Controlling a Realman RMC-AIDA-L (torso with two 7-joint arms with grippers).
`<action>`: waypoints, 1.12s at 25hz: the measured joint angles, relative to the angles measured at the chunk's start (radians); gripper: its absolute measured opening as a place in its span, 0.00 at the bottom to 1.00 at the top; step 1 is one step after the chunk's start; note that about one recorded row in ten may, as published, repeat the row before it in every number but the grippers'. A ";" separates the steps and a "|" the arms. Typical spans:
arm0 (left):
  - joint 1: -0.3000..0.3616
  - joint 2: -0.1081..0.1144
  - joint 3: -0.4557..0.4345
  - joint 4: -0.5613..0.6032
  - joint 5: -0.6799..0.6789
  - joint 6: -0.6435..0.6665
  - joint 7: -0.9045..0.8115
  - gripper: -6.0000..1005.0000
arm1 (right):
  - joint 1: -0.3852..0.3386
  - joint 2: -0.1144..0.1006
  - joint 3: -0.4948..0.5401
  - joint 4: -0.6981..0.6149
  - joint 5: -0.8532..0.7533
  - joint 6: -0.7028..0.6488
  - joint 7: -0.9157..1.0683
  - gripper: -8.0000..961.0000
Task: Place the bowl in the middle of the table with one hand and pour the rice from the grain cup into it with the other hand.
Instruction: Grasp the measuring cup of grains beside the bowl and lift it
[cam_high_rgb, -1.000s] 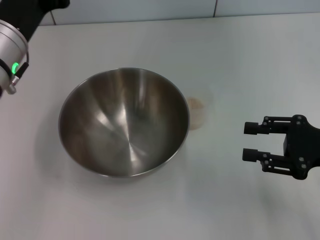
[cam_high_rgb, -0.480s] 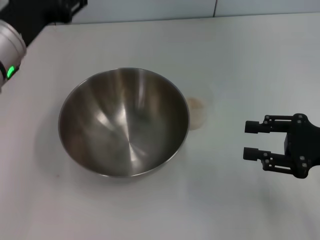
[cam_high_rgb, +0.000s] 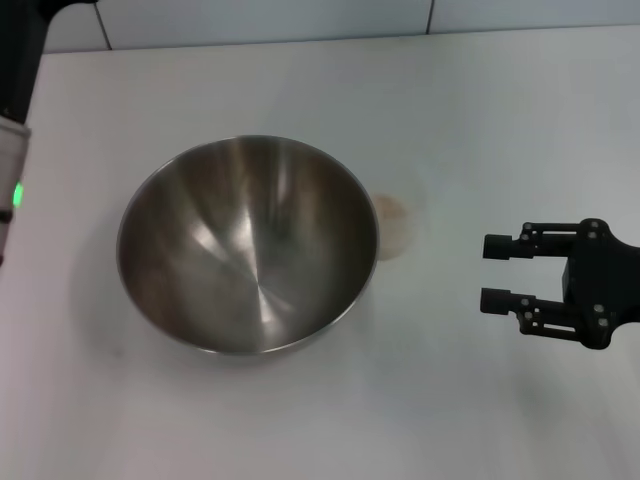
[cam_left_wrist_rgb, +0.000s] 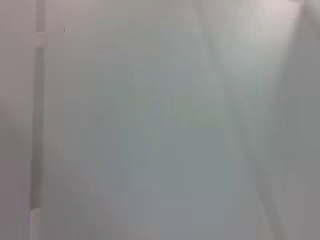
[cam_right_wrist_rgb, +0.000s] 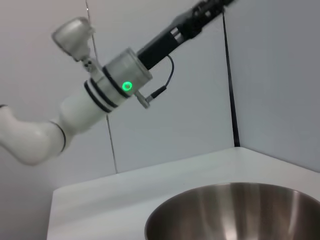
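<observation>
- The black two-fingered right gripper (cam_high_rgb: 497, 272) is seen with its 2 fingers spread apart and nothing held between them; it hangs over the plain white tabletop (cam_high_rgb: 500, 120), pointed toward the cup and well apart from it.
- The left gripper is partly shown: only its black body and the silver-white left arm (cam_high_rgb: 12, 190) with its green light are seen at the far left edge of the head view, raised and clear of the bowl, so the state of its jaws cannot be told.
- The small clear plastic grain cup (cam_high_rgb: 397, 222) is found upright, just beside the right side of the bowl, between the bowl and the right gripper; a pale mass of rice (cam_high_rgb: 390, 209) is seen inside it.
- The large round stainless-steel mixing bowl (cam_high_rgb: 248, 244) is set on the table near its middle, empty, with no rice visible inside.
- The bowl placement is judged to be done; the step in hand is judged to be the reach for the cup.
- For the next move, the spread jaws would need to be brought around the cup wall without the bowl rim being struck, then closed gently on the thin plastic.
- After that, the cup would have to be lifted above the rim and tipped over the bowl.
</observation>
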 joint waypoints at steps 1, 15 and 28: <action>-0.007 0.006 0.016 -0.018 0.021 -0.027 -0.024 0.81 | -0.001 0.000 0.000 0.004 0.005 0.000 0.000 0.57; -0.128 0.097 0.170 -0.318 0.060 -0.209 -0.039 0.81 | 0.007 -0.002 -0.003 0.004 0.024 -0.006 -0.004 0.57; -0.036 0.140 0.212 -0.189 -0.025 -0.039 -0.041 0.81 | 0.035 -0.002 -0.005 0.002 0.024 0.002 -0.009 0.57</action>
